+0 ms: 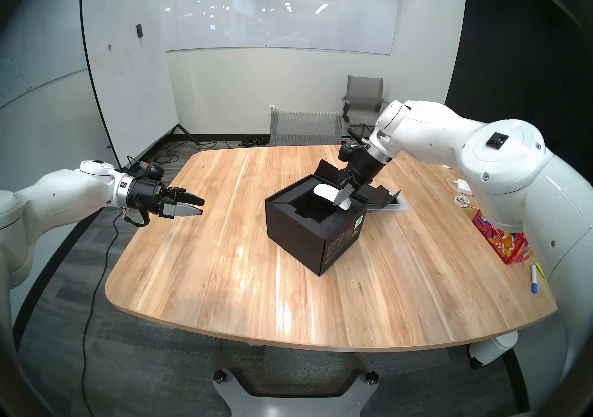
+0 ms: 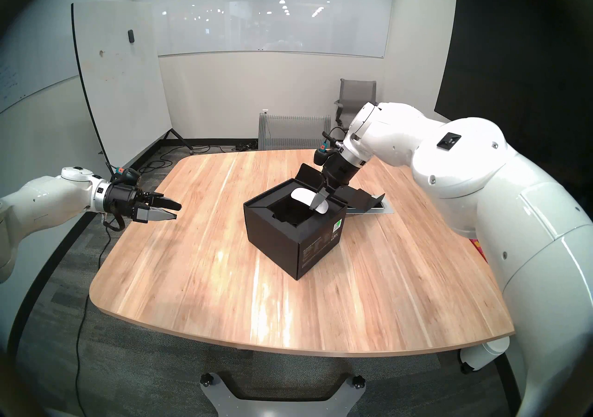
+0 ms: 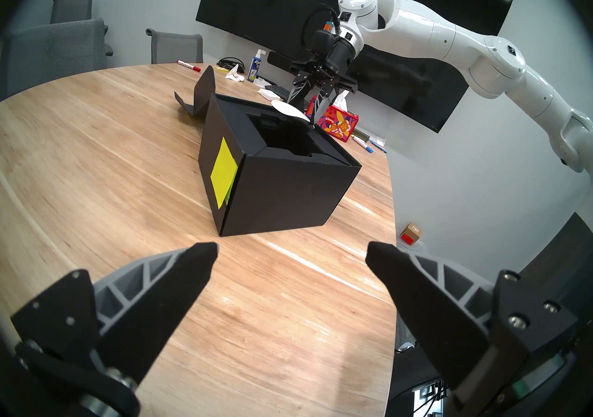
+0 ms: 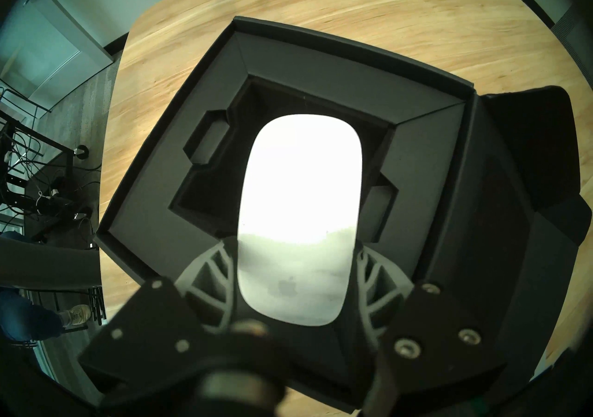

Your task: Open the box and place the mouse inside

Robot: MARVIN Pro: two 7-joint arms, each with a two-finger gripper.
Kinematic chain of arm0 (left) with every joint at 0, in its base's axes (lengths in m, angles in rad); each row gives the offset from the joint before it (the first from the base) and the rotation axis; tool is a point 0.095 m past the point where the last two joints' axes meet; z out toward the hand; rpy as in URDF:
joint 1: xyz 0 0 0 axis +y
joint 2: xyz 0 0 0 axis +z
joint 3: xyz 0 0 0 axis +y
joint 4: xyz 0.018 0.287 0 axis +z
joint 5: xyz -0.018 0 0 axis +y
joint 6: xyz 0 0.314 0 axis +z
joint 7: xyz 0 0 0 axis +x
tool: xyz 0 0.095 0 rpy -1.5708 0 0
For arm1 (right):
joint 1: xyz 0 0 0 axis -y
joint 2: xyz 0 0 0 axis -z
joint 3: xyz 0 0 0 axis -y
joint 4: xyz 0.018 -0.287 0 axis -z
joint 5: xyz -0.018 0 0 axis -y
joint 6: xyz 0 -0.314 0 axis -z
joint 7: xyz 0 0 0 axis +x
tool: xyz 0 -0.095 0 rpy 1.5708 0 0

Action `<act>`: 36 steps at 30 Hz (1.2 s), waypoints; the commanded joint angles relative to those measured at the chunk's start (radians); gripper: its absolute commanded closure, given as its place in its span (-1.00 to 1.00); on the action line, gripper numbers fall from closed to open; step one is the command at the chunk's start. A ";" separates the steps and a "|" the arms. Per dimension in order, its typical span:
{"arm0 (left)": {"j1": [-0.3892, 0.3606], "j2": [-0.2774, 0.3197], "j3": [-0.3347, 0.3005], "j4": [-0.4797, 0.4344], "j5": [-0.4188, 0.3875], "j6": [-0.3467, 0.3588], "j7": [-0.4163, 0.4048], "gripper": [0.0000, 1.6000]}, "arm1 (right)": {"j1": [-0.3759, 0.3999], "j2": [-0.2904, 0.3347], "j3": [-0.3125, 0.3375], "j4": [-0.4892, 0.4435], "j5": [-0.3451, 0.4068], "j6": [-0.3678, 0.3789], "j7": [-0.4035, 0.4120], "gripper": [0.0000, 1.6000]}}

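Overhead, smooth white oval mouse (image 4: pixel 300 214), matte black cardboard box (image 4: pixel 426 163)

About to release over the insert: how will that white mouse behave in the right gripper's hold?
The mouse looks glossy and smooth, so probably slippery between the right gripper fingers. It is pinched near one end, overhanging the box recess, so it may pivot. Flat and low, it should slide rather than roll.

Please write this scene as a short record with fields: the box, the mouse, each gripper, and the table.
box: black box, lid flap folded back, recessed insert exposed
mouse: white mouse, held above the box opening, not yet inside
right gripper: right gripper, shut on the mouse's sides
left gripper: left gripper, open, empty, apart from the box
table: wooden table, also bears a red floral tissue box
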 commanded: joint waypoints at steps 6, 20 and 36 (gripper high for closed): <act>-0.017 0.002 -0.009 -0.002 -0.007 0.002 -0.006 -1.00 | -0.010 -0.043 0.031 0.096 0.015 -0.039 0.044 1.00; -0.018 0.002 -0.008 -0.002 -0.008 0.002 -0.006 -1.00 | -0.050 -0.066 0.045 0.148 0.011 -0.055 0.083 1.00; -0.017 0.002 -0.009 -0.002 -0.007 0.002 -0.006 -1.00 | -0.079 -0.070 0.047 0.168 0.000 -0.050 0.093 1.00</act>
